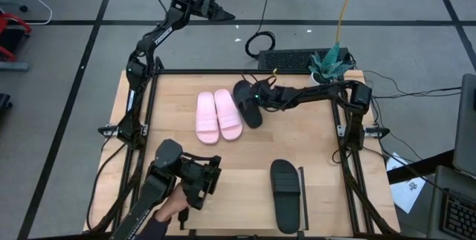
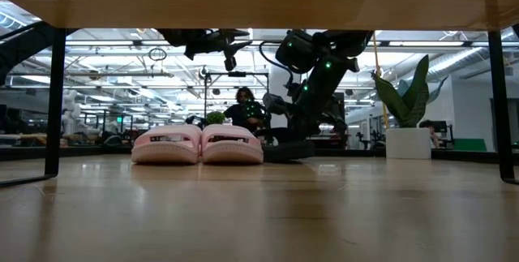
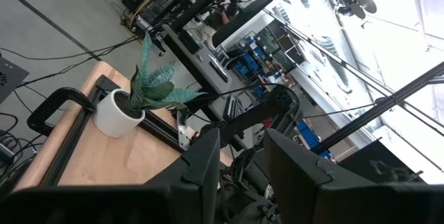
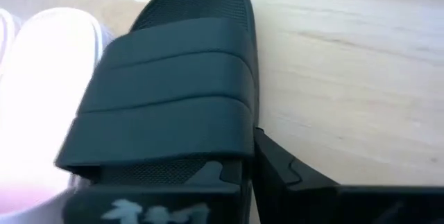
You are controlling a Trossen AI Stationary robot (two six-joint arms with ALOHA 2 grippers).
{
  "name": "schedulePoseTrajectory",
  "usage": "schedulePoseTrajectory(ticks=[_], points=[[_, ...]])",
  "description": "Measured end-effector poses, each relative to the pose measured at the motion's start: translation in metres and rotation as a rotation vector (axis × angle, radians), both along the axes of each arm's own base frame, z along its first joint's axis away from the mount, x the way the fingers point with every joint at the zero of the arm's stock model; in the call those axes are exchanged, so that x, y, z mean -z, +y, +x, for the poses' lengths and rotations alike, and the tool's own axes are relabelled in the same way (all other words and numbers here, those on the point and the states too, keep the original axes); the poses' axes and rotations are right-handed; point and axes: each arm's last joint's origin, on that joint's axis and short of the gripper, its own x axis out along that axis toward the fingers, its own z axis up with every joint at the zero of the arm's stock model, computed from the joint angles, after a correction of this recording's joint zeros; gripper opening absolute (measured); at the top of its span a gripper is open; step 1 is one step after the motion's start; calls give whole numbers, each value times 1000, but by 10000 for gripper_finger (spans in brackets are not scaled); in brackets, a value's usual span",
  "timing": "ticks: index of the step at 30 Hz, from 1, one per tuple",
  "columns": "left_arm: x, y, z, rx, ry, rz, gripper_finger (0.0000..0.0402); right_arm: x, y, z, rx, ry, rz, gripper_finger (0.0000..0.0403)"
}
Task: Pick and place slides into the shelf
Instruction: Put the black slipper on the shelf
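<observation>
I had the right gripper (image 1: 260, 96) at the far black slide (image 1: 248, 103), which lay on the desk near the far edge, just beside the pink pair (image 1: 219, 116). Its jaws were shut on that slide at the far end, close to the strap (image 4: 166, 99). The second black slide (image 1: 285, 195) lay near the front edge, right of centre, beside a thin black rail (image 1: 303, 195). The left gripper (image 1: 210, 180) hung high past the far edge of the desk, jaws partly apart and empty, pointing toward the plant (image 3: 142, 92).

Handling, as I judged it: the slides looked light and foam-like, soft enough to flex under a pinch, with a matte, non-slippery skin. The strap or the sole edge by it offered the firmest hold; a grip at one end would likely let the other end droop.

Clearance: the pink pair almost touched the held slide, so a straight lift was safer than a sideways drag. The middle of the desk lay open, and black frame rails (image 1: 349, 173) ran along its sides.
</observation>
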Motion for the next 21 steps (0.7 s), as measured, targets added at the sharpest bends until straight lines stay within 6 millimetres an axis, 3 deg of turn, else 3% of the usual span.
schedulePoseTrajectory(ticks=[10, 21], points=[[0, 0, -1, 3, 0, -1, 113, -51, 7, -19, 70, -58, -28, 1], [-7, 10, -18, -9, -13, -2, 113, -129, 59, -50, 114, -283, -6, 1]])
